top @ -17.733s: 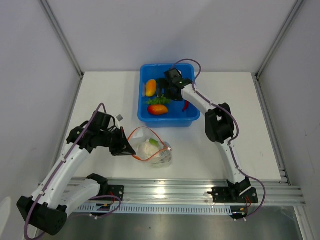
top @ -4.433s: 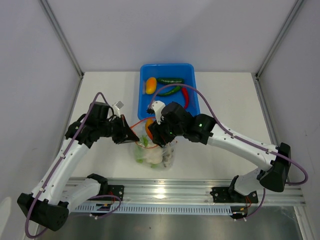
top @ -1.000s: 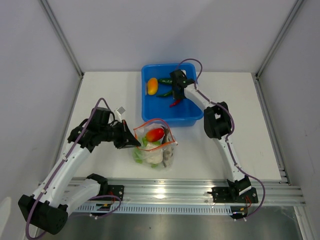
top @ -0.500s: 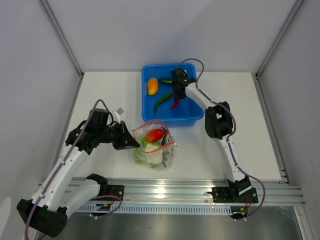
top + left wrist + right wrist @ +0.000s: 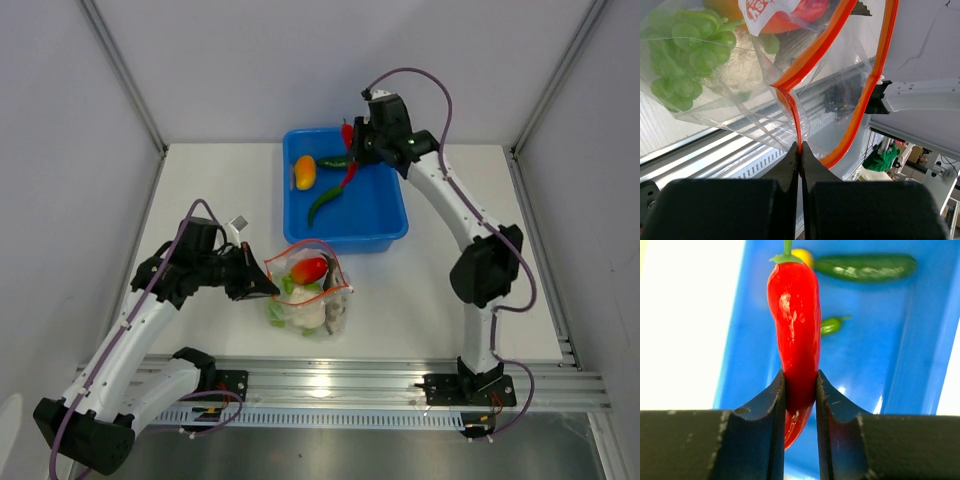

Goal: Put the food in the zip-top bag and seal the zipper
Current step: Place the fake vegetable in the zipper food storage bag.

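White table lies before us between grey walls, with a blue tub at its far side and the bag standing near our left arm. Our left gripper is clamped on the zipper at the bag's left corner, holding the mouth open upward. Inside we see a red-orange fruit on top, with a green bunch and the cauliflower beneath it. Our right gripper pinches the red chili by its lower end, stem pointing away, and holds it lifted over the tub's far edge. In the tub lie a yellow-orange mango, a curved green chili, and a cucumber near the far wall.
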Robot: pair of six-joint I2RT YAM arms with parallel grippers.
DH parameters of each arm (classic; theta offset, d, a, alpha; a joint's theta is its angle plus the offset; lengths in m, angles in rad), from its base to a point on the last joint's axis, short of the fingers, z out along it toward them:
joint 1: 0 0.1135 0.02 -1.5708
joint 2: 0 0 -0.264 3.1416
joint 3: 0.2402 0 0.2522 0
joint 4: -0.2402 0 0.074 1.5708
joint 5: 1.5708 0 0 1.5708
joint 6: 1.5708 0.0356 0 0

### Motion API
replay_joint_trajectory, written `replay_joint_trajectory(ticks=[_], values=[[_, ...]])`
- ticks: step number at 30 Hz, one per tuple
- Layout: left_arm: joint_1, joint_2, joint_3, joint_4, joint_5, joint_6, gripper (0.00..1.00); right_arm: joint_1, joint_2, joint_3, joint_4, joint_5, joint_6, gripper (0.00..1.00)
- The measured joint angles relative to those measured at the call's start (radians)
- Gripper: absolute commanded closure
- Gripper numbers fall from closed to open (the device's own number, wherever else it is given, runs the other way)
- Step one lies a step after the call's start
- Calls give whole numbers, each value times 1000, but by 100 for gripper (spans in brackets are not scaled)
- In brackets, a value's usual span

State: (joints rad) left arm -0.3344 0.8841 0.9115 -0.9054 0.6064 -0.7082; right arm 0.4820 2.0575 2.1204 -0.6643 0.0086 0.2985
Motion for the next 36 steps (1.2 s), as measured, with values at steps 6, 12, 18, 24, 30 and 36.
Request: replay_joint_trajectory(ticks=[6,12,18,24,30,36], values=[[0,25,19,3,1,-1,99,68,-296,-259,118,-127,-85,100],[0,34,48,-8,0,0,99,239,-505,-506,209,-184,-193,100],[0,33,52,-32,0,0,100,342,-576,-650,263,-194,-253,100],[0,32,52,-39,2,-6,99,431,-629,-766,319,-154,-286,100],[0,32,53,-39,8,-18,99,484,-686,-896,391,-137,-325,100],[-1,32,60,-39,14,-26,99,509,-697,-970,419,-123,-378,100]])
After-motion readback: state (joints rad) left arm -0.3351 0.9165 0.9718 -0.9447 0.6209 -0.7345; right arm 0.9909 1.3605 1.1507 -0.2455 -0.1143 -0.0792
